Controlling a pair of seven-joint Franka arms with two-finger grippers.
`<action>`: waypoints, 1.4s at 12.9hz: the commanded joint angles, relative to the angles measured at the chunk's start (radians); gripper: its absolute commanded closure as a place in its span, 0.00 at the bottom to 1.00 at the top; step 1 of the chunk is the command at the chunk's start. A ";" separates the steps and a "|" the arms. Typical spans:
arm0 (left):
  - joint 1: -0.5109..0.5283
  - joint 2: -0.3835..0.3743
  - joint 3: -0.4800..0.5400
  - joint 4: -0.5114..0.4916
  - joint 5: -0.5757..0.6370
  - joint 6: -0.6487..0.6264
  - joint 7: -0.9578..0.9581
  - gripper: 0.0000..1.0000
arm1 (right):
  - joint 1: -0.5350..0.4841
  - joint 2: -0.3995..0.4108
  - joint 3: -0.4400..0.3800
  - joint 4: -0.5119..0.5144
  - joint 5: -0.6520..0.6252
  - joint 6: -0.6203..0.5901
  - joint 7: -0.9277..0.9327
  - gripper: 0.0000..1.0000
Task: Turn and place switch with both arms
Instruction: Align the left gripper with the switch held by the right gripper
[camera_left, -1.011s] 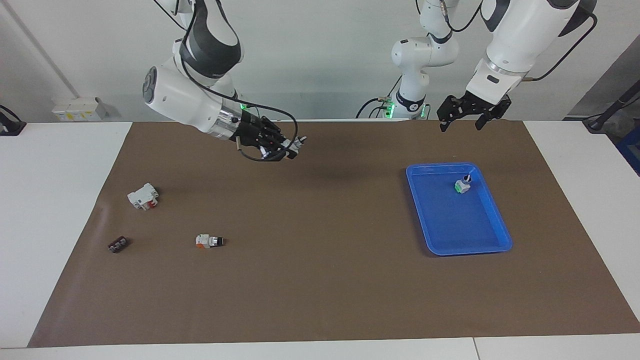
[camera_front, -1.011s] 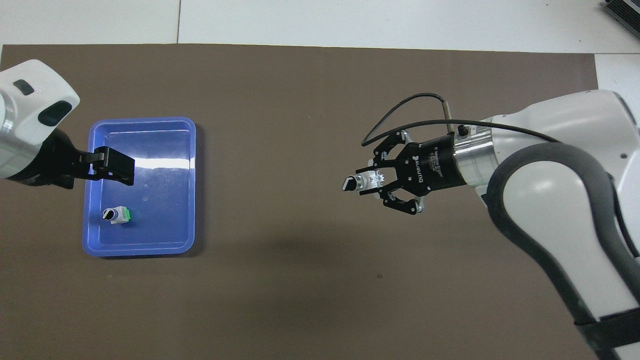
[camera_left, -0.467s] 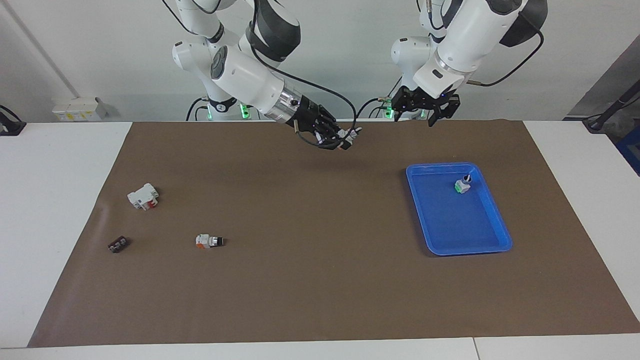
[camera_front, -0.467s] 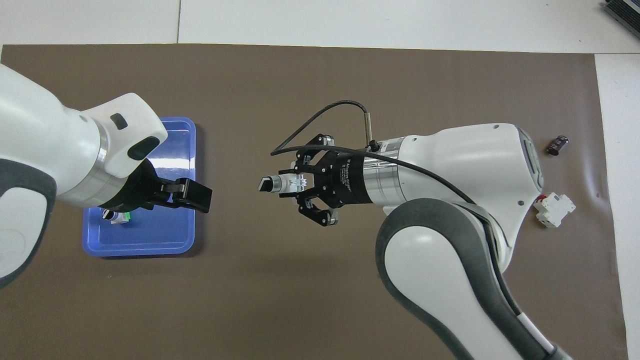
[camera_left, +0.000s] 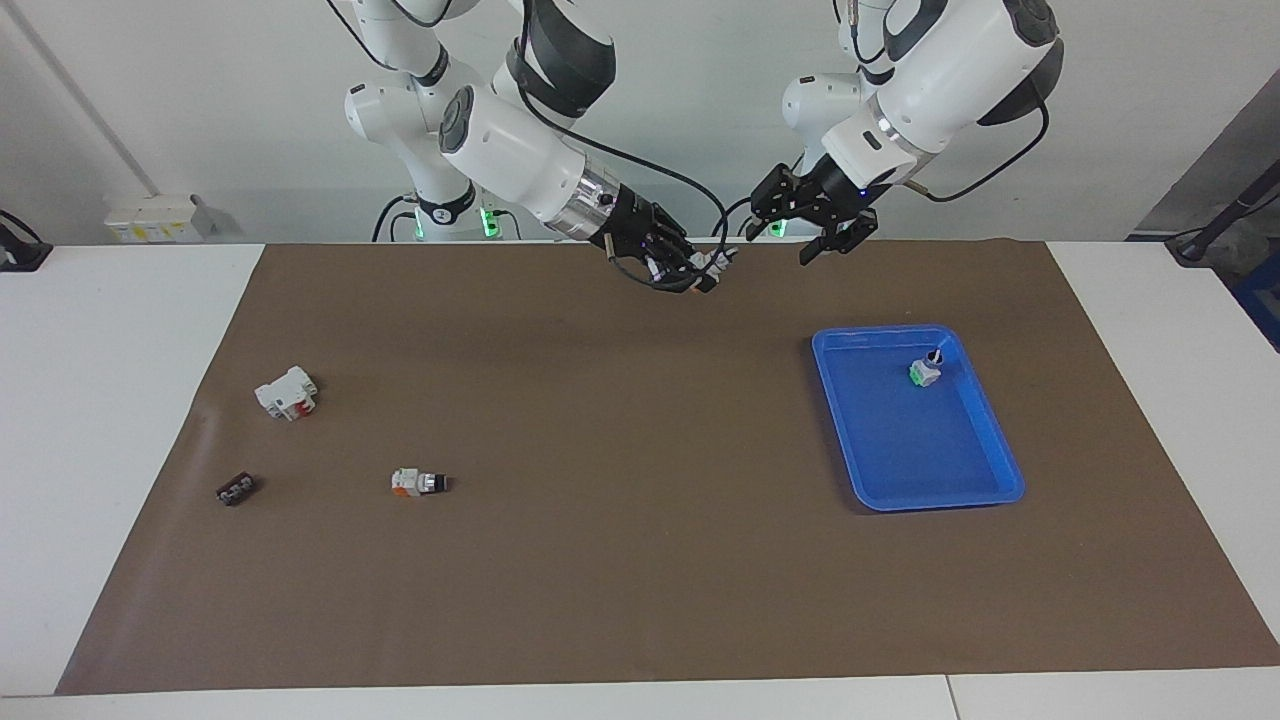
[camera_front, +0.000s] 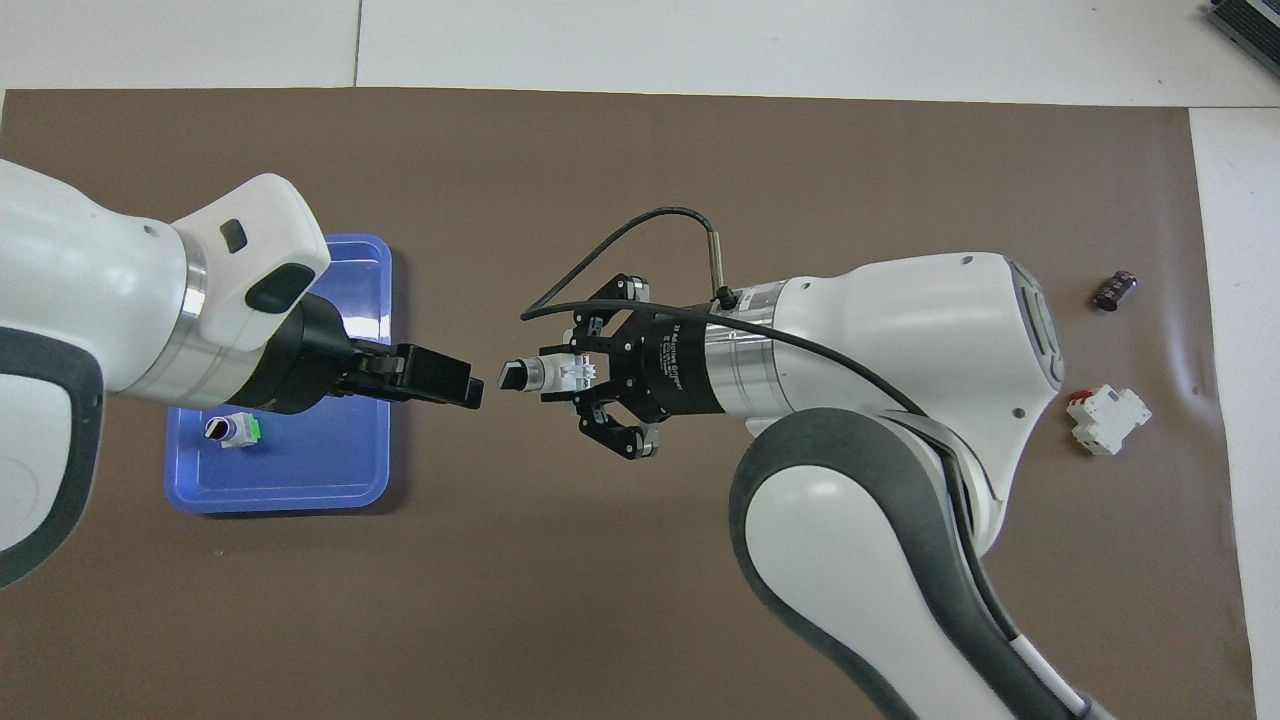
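Passing the switch between the arms is, by my reading, the step in hand: the right tool is clamped on the switch's white body and holds it up in the air, knob end pointing out toward the left tool, which hangs close in front of it with its fingers spread apart. Taking the blue tray as landmark, the held switch is over the brown mat on the table, off the tray's edge toward the right arm's end, and the left tool is between switch and tray. In the overhead view the left tool's tip seems almost at the knob, but the facing view shows a clear gap, so nothing has been taken yet. To do this well, I would bring the left tool on slowly along the switch's long axis, keep its fingers wide until they straddle the free knob end, then close on a firm part and not on the tip alone. The right tool should let go only once the other grip is sure, because the piece is tiny and would slip or twist easily. Another switch already lies in the tray; a third switch, a white block and a small black piece lie well apart from the tray, toward the right arm's end.
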 joint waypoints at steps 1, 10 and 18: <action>0.028 -0.035 0.008 -0.041 -0.117 0.020 0.115 0.22 | -0.004 0.010 0.002 0.017 0.004 -0.011 0.009 1.00; 0.017 -0.107 0.008 -0.222 -0.320 0.257 0.340 0.48 | -0.004 0.004 0.002 0.015 0.024 -0.012 0.018 1.00; 0.007 -0.118 0.013 -0.230 -0.351 0.221 0.370 0.60 | -0.005 0.004 0.002 0.017 0.022 -0.012 0.018 1.00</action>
